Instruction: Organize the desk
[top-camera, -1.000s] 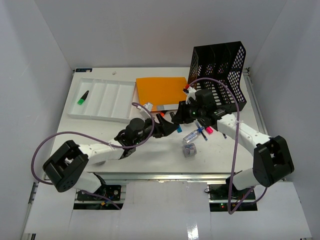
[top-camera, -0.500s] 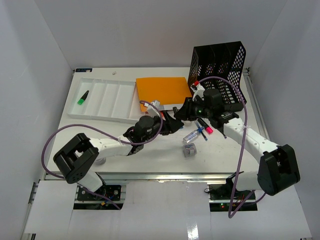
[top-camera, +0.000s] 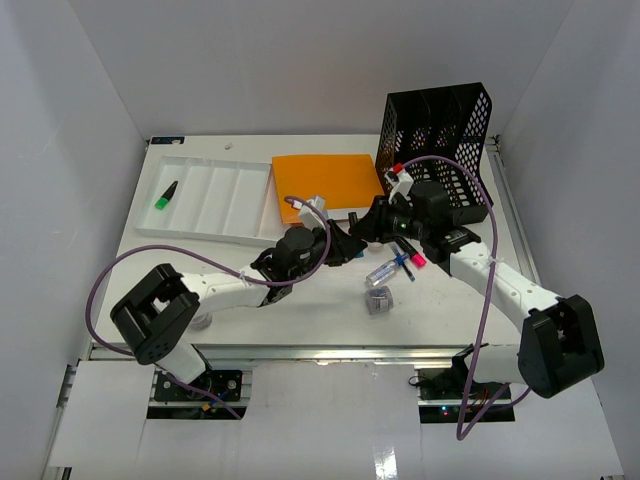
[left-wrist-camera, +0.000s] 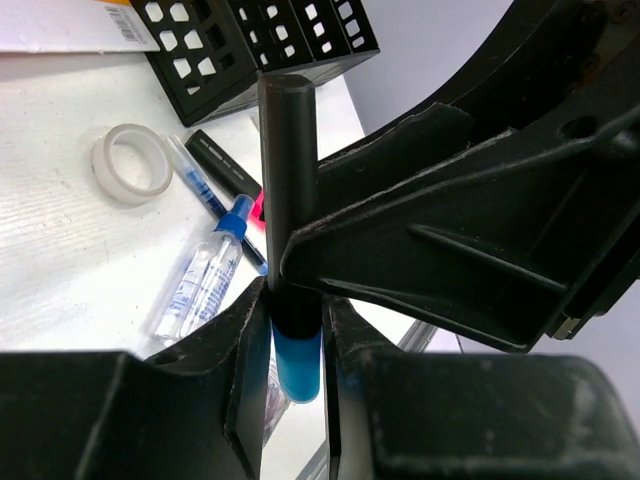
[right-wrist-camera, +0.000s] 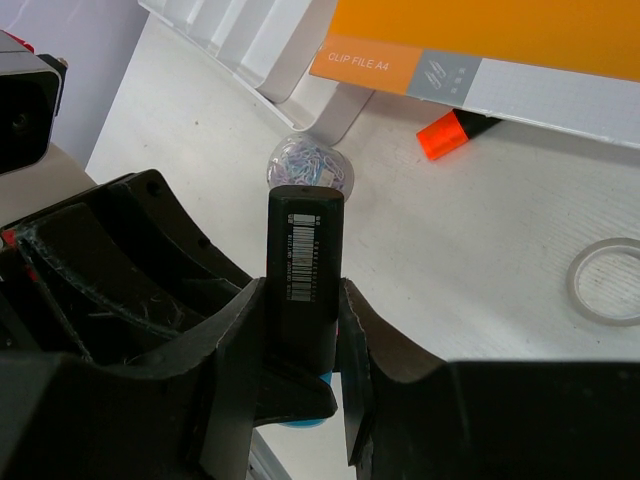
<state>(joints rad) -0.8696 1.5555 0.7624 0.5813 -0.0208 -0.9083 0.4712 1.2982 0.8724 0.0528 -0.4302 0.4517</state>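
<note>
A black marker with a blue end (left-wrist-camera: 288, 180) stands between both grippers above the middle of the white desk (top-camera: 300, 300). My left gripper (left-wrist-camera: 297, 330) is shut on its blue end. My right gripper (right-wrist-camera: 303, 320) is shut on its black barrel (right-wrist-camera: 305, 250), which carries a barcode label. In the top view the left gripper (top-camera: 343, 246) and the right gripper (top-camera: 372, 226) meet tip to tip, and the marker is mostly hidden between them.
A white compartmented tray (top-camera: 215, 195) with a green marker (top-camera: 166, 196) stands back left. An orange clip file (top-camera: 325, 182) and a black mesh organizer (top-camera: 440, 125) lie behind. A tape roll (left-wrist-camera: 132, 163), pens, a clear tube (top-camera: 385, 270), a paper-clip box (top-camera: 378, 300) and an orange highlighter (right-wrist-camera: 455, 130) lie nearby.
</note>
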